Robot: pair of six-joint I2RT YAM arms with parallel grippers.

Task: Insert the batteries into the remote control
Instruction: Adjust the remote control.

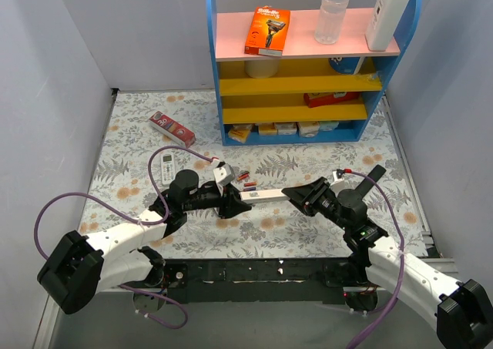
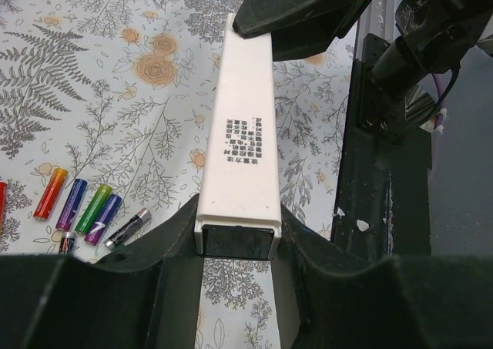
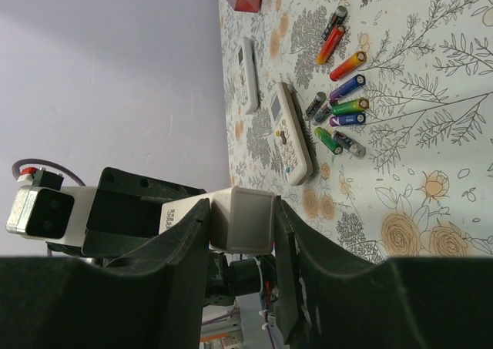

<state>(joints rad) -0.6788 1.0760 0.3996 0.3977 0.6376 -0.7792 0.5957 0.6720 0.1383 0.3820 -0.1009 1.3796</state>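
The floral-print counter (image 1: 131, 179) sits between pale grey walls, with a blue shelf unit (image 1: 219, 72) at the top of the overhead frame.

The left end effector (image 2: 237, 237) is clenched on one end of a long white remote control (image 2: 245, 118), its two dark fingers pressed against the narrow sides. The right end effector (image 3: 240, 224) grasps the opposite end in the same way. The remote control spans between them, held clear of the cloth at the centre of the overhead frame. Its upper face carries a block of black print. No battery compartment can be made out on it.

The batteries (image 3: 344, 95) lie loose on the counter, apart from both end effectors. They sit just above the held remote control in the overhead frame, at the lower left of the left wrist frame, and at the upper right of the right wrist frame.

Ten are countable from the right wrist. Seven show from the left wrist, where one is cut by the frame edge and one is partly behind a finger. From overhead they are too small to count.

Two more remotes lie flat on the counter. A keypad remote (image 3: 293, 133) is just beside the batteries, and a slim remote (image 3: 248, 72) lies farther left in that frame. One red box (image 1: 171, 128) lies at the upper left of the overhead frame.
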